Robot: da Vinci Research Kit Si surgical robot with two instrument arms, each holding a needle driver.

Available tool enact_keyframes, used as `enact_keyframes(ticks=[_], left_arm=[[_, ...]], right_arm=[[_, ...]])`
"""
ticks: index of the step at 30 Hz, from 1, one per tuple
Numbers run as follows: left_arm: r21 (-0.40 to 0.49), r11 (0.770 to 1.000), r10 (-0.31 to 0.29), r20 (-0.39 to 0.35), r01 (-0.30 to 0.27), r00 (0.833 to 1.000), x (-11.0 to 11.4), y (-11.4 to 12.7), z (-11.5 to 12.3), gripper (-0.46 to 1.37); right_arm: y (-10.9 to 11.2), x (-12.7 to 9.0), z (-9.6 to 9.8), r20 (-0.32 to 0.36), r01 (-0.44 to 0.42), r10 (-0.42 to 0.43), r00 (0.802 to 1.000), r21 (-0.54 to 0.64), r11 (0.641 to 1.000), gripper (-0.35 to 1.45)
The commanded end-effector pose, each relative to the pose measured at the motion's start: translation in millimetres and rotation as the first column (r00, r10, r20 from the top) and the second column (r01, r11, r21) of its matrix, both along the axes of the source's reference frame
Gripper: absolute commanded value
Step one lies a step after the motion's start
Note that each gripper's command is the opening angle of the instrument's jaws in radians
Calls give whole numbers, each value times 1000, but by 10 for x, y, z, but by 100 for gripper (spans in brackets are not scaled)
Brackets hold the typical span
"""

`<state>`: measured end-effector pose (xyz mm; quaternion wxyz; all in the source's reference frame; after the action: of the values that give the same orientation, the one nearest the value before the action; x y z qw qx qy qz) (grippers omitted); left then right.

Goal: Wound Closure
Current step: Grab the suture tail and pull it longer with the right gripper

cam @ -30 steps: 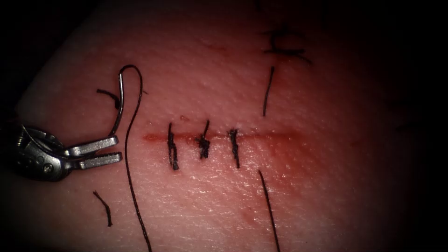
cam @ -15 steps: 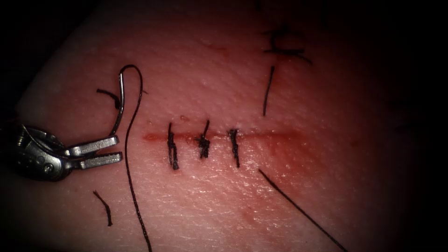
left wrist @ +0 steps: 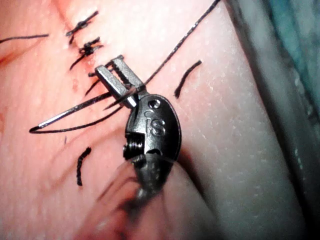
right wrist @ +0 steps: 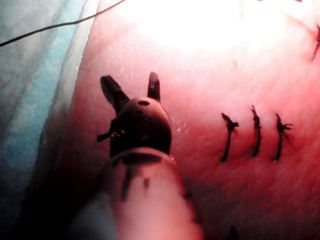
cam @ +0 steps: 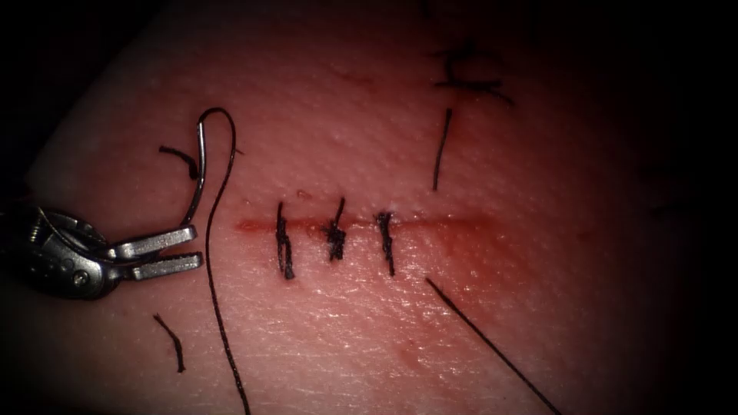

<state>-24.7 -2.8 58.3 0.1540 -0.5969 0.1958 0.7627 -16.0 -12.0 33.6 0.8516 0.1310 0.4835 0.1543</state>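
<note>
Pale pink tissue (cam: 369,323) spreads across the endoscope view, its cut (cam: 361,225) running level and crossed by three dark stitches (cam: 334,238). Left of the cut's end, the left tool (cam: 165,253) lies with its fingers (cam: 157,242) slightly parted; whether they grip the needle cannot be told from here. The needle (cam: 198,165) curves up from beside the upper finger, raised off the surface, and the thread (cam: 215,253) loops from its top and trails down past the fingertips. Short cut ends of thread (cam: 171,342) lie nearby.

From the left wrist view, the left tool (left wrist: 120,80) has its fingers spread, and the needle (left wrist: 75,111) passes close by their base, its thread end raised above the tissue.

From the right wrist view, the right tool (right wrist: 132,87) hovers over tissue with fingers (right wrist: 111,90) spread wide, holding nothing, the stitches (right wrist: 255,137) just beside it.
</note>
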Motion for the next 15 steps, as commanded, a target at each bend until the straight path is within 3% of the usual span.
enact_keyframes(ticks=[1, 4, 5, 7, 8, 11, 15], left_arm=[[4, 1000, 11, -2, -11, 1000, -1, 0, 0, -35], [3, 1000, 10, -3, -10, 1000, -2, -1, 0, -35], [4, 1000, 12, -4, -12, 1000, -3, -1, 0, -35], [2, 1000, 13, -3, -13, 1000, -4, -1, 0, -35], [2, 1000, 13, -3, -13, 1000, -5, -2, 1, -35], [1, 1000, 21, -4, -21, 1000, -9, -3, 1, -35], [-2, 1000, 25, -2, -25, 1000, -17, -6, -1, -35]], right_arm=[[5, 3, 3, 13, -69, 69, 998, 22, 997, 121], [18, 11, 13, 35, -193, 191, 981, 88, 977, 120], [27, 20, 20, 70, -275, 268, 961, 139, 951, 118], [36, 30, 27, 101, -333, 320, 942, 161, 929, 116], [43, 39, 32, 128, -381, 363, 923, 177, 907, 114], [63, 69, 46, 165, -463, 434, 886, 235, 855, 112], [76, 98, 58, 174, -520, 490, 854, 305, 798, 112]])
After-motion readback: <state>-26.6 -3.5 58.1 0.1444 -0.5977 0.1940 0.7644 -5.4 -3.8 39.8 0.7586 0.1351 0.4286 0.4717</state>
